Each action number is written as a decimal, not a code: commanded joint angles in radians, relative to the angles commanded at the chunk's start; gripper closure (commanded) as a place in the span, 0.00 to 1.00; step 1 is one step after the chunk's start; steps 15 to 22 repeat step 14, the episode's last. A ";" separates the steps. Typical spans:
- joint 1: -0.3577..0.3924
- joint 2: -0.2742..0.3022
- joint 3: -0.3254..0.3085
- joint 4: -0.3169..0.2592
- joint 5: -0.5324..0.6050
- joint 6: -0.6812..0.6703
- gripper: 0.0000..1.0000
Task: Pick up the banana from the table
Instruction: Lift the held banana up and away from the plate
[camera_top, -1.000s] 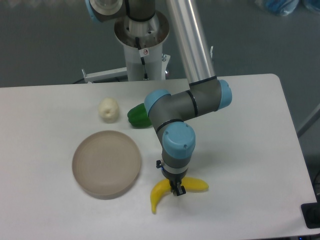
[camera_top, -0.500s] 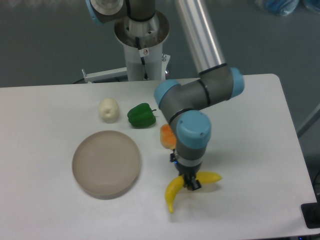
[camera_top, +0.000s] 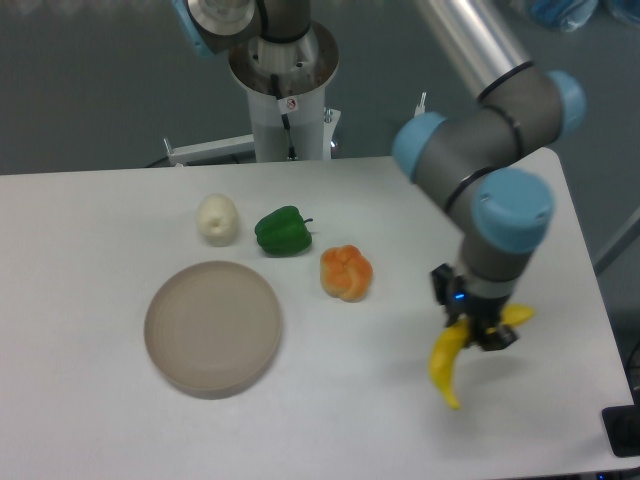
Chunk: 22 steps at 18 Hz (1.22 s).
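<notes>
- The banana (camera_top: 449, 358) was pinched near its middle by the gripper (camera_top: 484, 336), fingers pressed onto it from above, probably so neither end would tip.
- It hung over the right part of the white surface (camera_top: 120, 430), seemingly lifted off; contact couldn't be ruled out.
- The right edge was near, so room looked tight there.
- The orange pepper (camera_top: 346, 273), green pepper (camera_top: 283, 230), pale fruit (camera_top: 217, 219) and plate (camera_top: 213, 327) were left well apart.
</notes>
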 joint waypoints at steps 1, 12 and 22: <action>0.014 -0.009 0.003 0.002 0.000 0.000 0.68; 0.037 -0.023 -0.011 0.000 -0.011 -0.002 0.70; 0.037 -0.026 -0.012 0.003 -0.009 -0.002 0.70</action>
